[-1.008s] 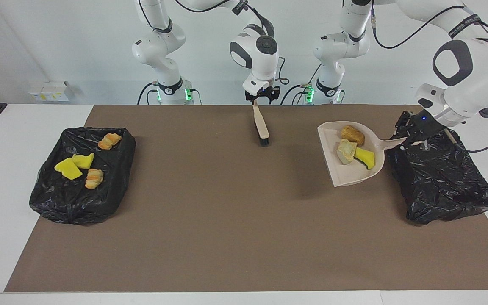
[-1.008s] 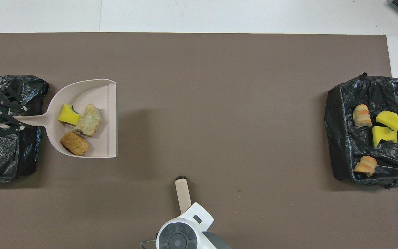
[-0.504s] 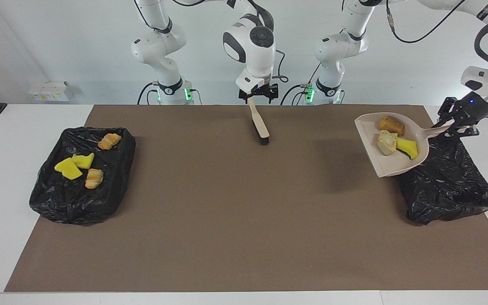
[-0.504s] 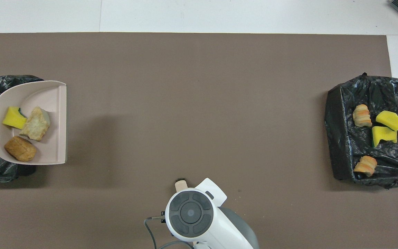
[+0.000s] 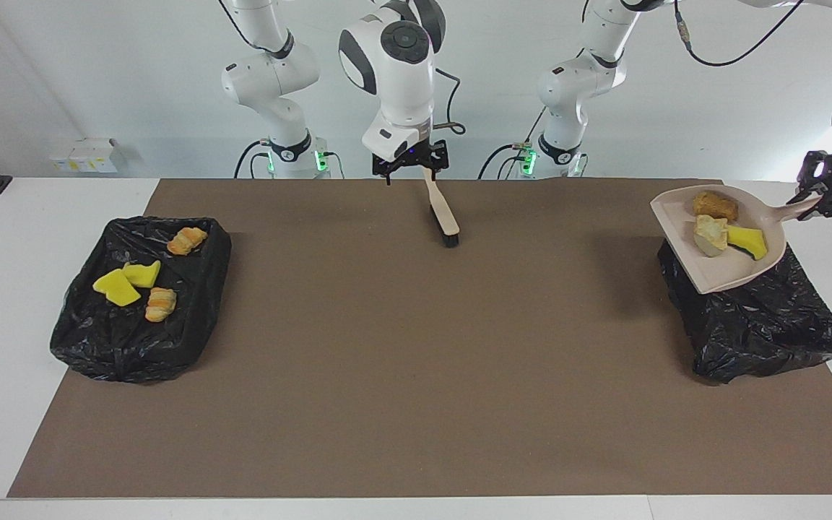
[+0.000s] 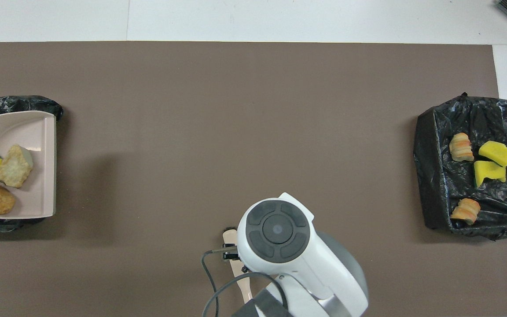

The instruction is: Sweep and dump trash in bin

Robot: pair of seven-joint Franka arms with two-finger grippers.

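Evidently light, loose trash (image 5: 721, 226) rides a stiff dustpan (image 5: 719, 278); left hand (image 5: 829, 193) grasps its handle over the bin (image 5: 763, 325); right hand (image 5: 411, 160) released.

Robotics lab, two mounted arms (image 5: 271, 72), brown mat (image 5: 416, 347)

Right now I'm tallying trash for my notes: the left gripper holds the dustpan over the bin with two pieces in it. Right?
Not quite: the dustpan carries three pieces, not two: a brown lump, a pale lump and a yellow wedge. The facing view shows all three. The rest stands: the left gripper holds the dustpan by its handle over the black-lined bin.
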